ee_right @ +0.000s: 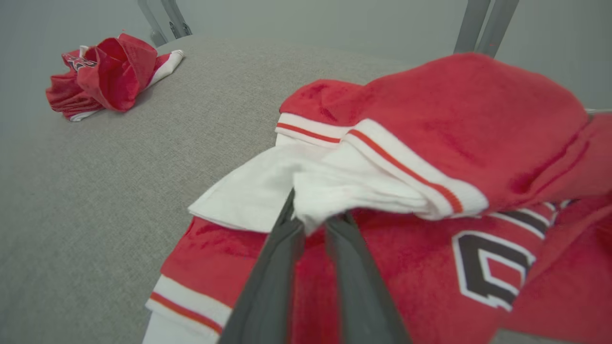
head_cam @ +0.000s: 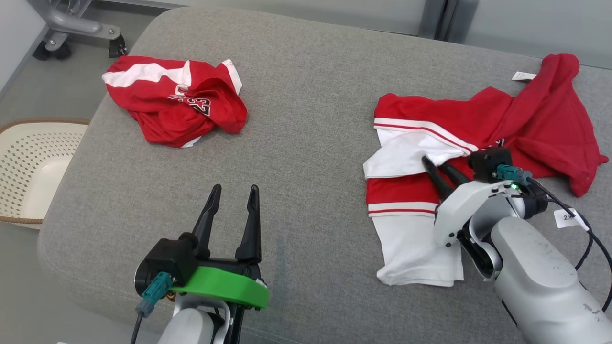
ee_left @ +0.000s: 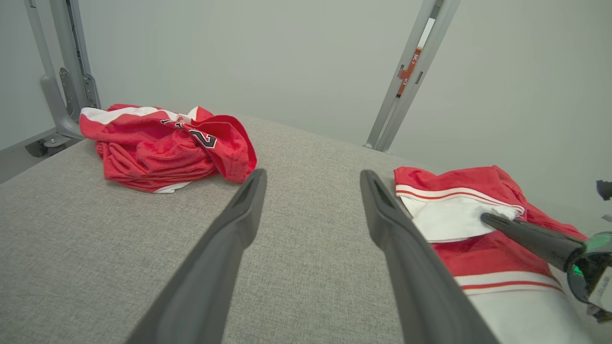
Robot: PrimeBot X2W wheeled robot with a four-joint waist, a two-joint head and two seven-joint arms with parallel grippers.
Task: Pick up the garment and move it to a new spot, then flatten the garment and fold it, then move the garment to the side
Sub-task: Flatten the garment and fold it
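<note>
Head view: grey fabric-covered worktop [head_cam: 311, 95] carries two red-and-white jerseys. Task garment [head_cam: 526, 119] lies crumpled at 3 o'clock, its red body bunched toward 2 o'clock and a white striped panel trailing toward 5 o'clock; a white paper tag [head_cam: 524, 75] sits at its far edge. Second jersey [head_cam: 177, 100], a bundle with a number print, sits at 10 o'clock, well apart from the first. Right claw [head_cam: 434, 165] is down on the garment's white fold, fingers pointing toward 11 o'clock. Right wrist view: right claw [ee_right: 315, 217] clenched, fingers drawn near together with a tuck of the white fold [ee_right: 334, 191] pinched between the tips; a dark number print [ee_right: 492, 267] shows on red cloth at 4 o'clock. Left claw [head_cam: 235, 191] hovers at 7 o'clock over bare worktop, released, fingers spread and grasping nothing; same in left wrist view [ee_left: 313, 174]. Perforated cream basket [head_cam: 28, 162] stands on the floor at 9 o'clock.
</note>
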